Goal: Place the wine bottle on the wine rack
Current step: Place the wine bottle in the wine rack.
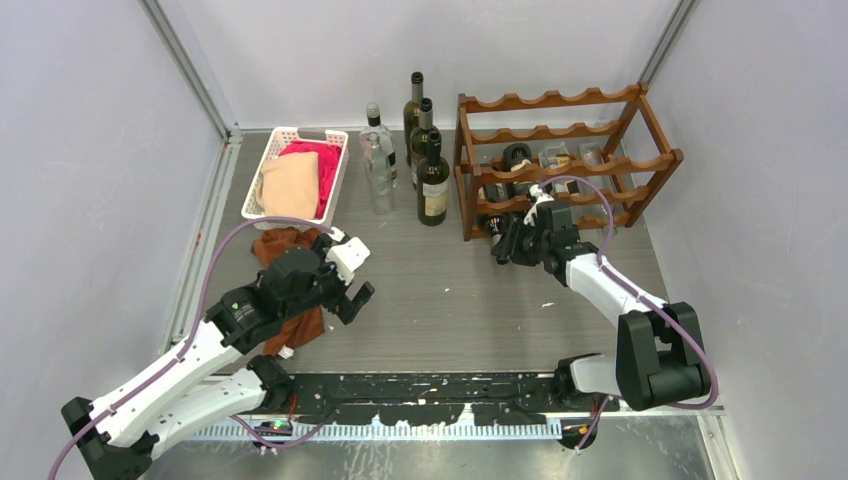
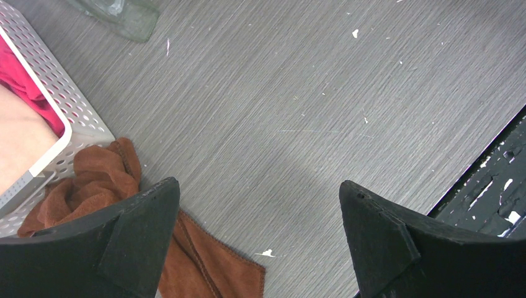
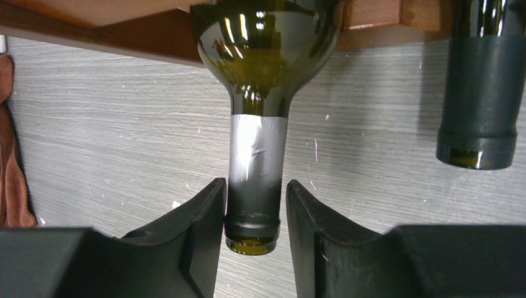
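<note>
While the right fingers (image 3: 198,230) stand narrowly parted around the wine bottle (image 3: 267,49) at its neck, gripping nothing firmly, its body lies in the lowest tier of the wine rack (image 1: 550,100), at the far right corner of the table (image 1: 450,300). A straight retreat along the neck should avoid dragging it out. The left fingers (image 2: 142,230) gape wide and empty. Five upright bottles (image 1: 432,180) stand beside one rack.

Robotics lab test cell

Plain pale walls (image 1: 90,150) on aluminium frame rails (image 1: 190,75) box in a grey wood-grain table (image 1: 450,300). The left arm (image 1: 190,360) and right arm (image 1: 600,280), trailing purple cables (image 1: 215,265), are bolted to a chipped black mounting rail (image 1: 420,385). Staged props stand behind: wine rack (image 1: 560,100), bottles (image 1: 432,180), basket (image 1: 262,165) of cloths (image 1: 290,185).
</note>
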Controlling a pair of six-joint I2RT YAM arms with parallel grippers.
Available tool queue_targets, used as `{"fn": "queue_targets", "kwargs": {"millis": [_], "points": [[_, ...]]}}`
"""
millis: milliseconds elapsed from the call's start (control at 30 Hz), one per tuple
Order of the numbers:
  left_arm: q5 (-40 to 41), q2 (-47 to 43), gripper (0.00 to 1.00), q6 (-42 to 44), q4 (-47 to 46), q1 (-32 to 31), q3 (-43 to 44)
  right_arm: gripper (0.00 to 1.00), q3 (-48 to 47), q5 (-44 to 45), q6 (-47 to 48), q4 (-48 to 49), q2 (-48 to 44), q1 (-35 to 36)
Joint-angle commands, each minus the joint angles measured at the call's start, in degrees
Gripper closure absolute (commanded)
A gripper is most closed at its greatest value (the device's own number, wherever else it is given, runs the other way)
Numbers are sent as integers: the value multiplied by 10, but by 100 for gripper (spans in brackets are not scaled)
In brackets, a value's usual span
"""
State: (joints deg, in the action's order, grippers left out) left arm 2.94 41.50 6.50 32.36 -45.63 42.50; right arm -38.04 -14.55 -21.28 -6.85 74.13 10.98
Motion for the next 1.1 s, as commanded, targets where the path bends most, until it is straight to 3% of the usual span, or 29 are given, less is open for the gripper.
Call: {"fn": "queue_targets", "kwargs": {"millis": [0,133,233,400,500,767,1067], "points": [[-3,-4,2,4,-32,4,13,52,-14,6,-11,-15,-12,-6],[-3,-3,1,4,-32,4,13,52,-15,6,-17,-17,-8,-9],[-3,-3,1,4,-32,5,13,59,-14,7,-23,-14,-7,-11],[-5,-1,1,4,-33,5,13,84,-10,5,-42,4,4,-12],[-6,0,1,4,-33,7,13,92,0,-3,-60,27,19,-12],[-7,2,1,4,-34,12,12,95,27,0,-82,120,62,-12],[-12,12,2,4,-36,16,12,97,-3,-12,-89,120,120,-15]]}}
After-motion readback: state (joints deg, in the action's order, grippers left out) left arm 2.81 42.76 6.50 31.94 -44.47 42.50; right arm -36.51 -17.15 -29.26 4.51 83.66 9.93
